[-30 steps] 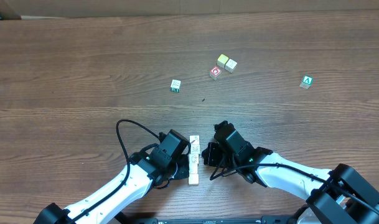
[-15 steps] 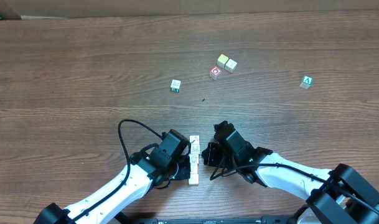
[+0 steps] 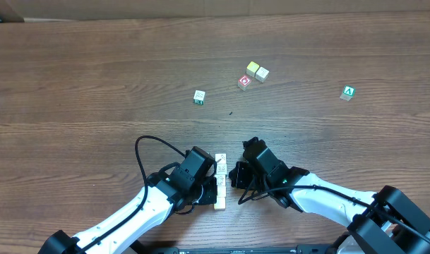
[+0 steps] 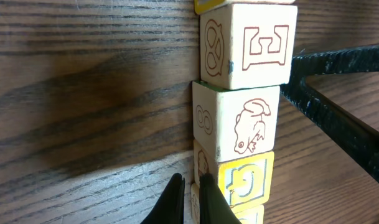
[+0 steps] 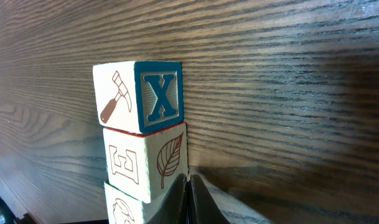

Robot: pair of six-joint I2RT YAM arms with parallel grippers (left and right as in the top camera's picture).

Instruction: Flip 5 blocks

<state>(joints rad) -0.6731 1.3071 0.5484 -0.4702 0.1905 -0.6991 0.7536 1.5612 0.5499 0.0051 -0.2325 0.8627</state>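
Note:
Several cream blocks (image 3: 219,181) lie in a straight row near the table's front edge, between my two grippers. In the left wrist view the row shows an "E" block (image 4: 251,43), a frog block (image 4: 239,124) and a yellow-faced block (image 4: 246,180). My left gripper (image 4: 189,198) is shut and empty, its tips against the row's side by the yellow-faced block. In the right wrist view a blue "X" block (image 5: 158,96) sits beside a leaf block (image 5: 167,162). My right gripper (image 5: 188,190) is shut and empty, its tips at the leaf block's lower corner.
Farther back lie a yellow and cream pair of cubes (image 3: 256,70), a red-marked cube (image 3: 244,82), a green-marked cube (image 3: 199,97) and a green "A" cube (image 3: 349,92). A black cable (image 3: 151,144) loops off the left arm.

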